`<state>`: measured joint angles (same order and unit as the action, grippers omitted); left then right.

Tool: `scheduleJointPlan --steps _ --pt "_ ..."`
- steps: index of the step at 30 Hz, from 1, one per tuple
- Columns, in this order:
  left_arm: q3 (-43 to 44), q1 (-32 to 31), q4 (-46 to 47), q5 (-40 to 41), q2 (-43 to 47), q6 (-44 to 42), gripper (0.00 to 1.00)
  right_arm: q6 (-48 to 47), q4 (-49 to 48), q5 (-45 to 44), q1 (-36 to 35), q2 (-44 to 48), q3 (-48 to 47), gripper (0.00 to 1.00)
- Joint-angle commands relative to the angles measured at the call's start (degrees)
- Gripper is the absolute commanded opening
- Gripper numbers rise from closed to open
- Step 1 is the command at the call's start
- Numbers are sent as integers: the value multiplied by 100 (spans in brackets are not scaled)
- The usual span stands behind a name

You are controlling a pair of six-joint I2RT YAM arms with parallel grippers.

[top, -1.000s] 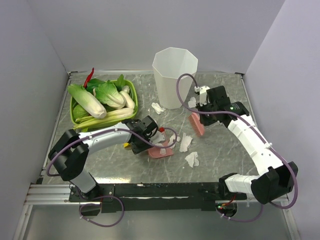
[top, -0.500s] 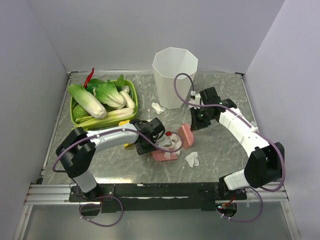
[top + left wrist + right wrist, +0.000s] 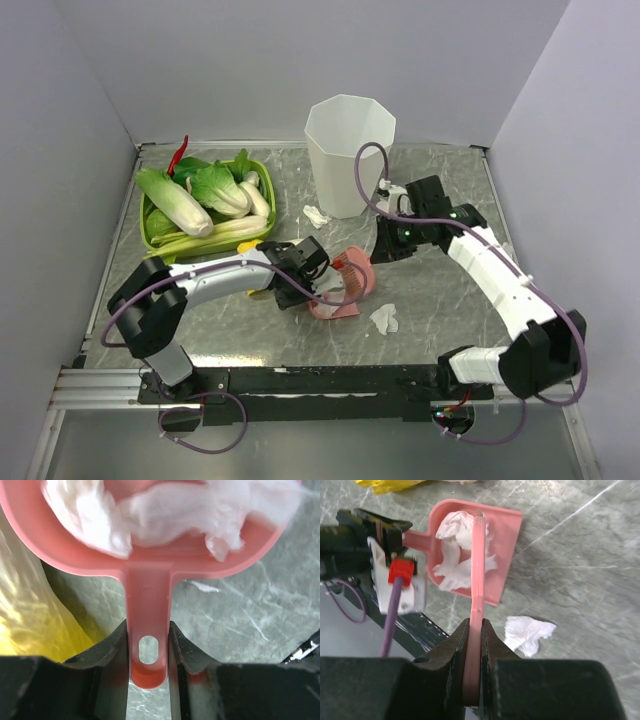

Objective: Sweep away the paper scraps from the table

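Observation:
My left gripper (image 3: 302,278) (image 3: 148,655) is shut on the handle of a pink dustpan (image 3: 336,307) (image 3: 148,605) lying on the table (image 3: 440,290). White paper scraps (image 3: 165,510) (image 3: 454,545) are piled inside the pan. My right gripper (image 3: 388,244) (image 3: 473,645) is shut on the handle of a pink brush (image 3: 358,276) (image 3: 477,570), whose head stands over the pan's mouth. One loose paper scrap (image 3: 384,318) (image 3: 527,634) lies on the table just right of the pan. Another scrap (image 3: 316,215) lies at the foot of the bin.
A tall white ribbed bin (image 3: 349,150) stands at the back middle. A green tray (image 3: 150,238) with leafy cabbages and a red chilli (image 3: 180,152) sits at the back left. A yellow thing (image 3: 30,630) lies beside the left gripper. Walls close in three sides.
The right gripper has swung the brush left from mid-table to the dustpan, and the scraps that lay beside the pan now lie in it. The left gripper and pan shifted slightly right.

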<state>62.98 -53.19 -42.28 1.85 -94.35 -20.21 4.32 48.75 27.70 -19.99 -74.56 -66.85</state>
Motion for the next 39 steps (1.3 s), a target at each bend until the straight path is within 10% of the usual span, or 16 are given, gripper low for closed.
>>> scheduleJointPlan --steps 1,12,23,39 --pt "-286 -7 544 70 627 69 1 -623 292 15 12 574 -240 0" --pt "-646 54 318 -132 1023 -352 1 -1978 57 -10 12 145 -1338 0" --pt "-1156 116 -439 -255 1516 -968 1 -3366 -2157 -194 -497 -1068 -1736 0" --pt "-1051 414 -562 -308 1340 -1047 1 -3683 -3935 -1030 -1077 -3107 -2447 0"
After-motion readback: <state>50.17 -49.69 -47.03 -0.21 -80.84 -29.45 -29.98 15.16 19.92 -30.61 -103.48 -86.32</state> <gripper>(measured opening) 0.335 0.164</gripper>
